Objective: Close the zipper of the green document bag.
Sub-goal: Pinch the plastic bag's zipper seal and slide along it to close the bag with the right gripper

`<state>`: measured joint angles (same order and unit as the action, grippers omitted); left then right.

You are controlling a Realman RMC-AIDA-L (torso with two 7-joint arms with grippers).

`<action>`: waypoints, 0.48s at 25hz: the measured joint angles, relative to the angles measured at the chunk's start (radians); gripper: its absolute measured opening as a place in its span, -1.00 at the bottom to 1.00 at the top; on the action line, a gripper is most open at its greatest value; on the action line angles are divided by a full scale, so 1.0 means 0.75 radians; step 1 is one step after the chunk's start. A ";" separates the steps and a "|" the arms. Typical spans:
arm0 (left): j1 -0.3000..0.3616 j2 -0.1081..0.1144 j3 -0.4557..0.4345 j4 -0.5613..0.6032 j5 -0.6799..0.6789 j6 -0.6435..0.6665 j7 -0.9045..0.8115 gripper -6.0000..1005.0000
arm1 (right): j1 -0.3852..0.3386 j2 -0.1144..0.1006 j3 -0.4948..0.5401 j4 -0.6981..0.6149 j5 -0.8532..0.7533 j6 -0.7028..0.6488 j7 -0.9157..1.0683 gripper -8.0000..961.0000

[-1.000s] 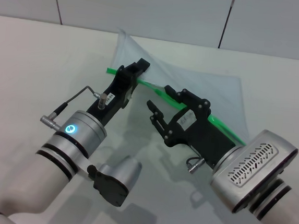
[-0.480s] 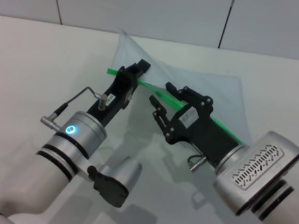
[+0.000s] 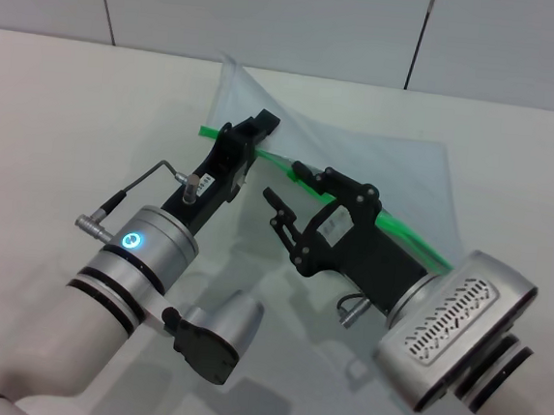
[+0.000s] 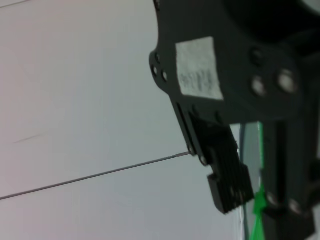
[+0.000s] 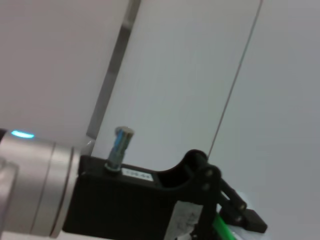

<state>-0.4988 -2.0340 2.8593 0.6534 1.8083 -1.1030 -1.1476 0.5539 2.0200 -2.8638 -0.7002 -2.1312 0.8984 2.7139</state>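
The left gripper is pressed together on the zipper near its far-left end, pinching the green strip between its fingers; in the left wrist view a ribbed finger pad sits right beside the green strip. The right gripper is spread, with one finger over the zipper and the other below it, off the bag's edge; the strip passes between them with no visible contact. The two grippers are near each other along the same green edge, the right one further toward the robot's right. The green document bag, held up by the left gripper, extends beyond both grippers, its zipper edge being the side closest to them, its far-left corner lifted.
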 joint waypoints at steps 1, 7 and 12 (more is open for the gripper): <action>0.000 0.000 0.000 0.000 0.000 0.001 0.000 -0.82 | 0.000 0.000 0.003 -0.007 0.003 -0.012 -0.018 -0.20; -0.001 0.000 0.000 -0.003 0.000 0.003 0.002 -0.81 | -0.005 0.002 0.024 -0.021 0.005 -0.032 -0.049 -0.21; 0.000 0.000 0.000 -0.004 0.013 0.004 0.000 -0.81 | -0.008 0.003 0.045 -0.022 0.005 -0.032 -0.052 -0.21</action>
<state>-0.4990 -2.0340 2.8593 0.6505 1.8182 -1.0999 -1.1474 0.5476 2.0221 -2.8296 -0.7163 -2.1276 0.8744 2.6752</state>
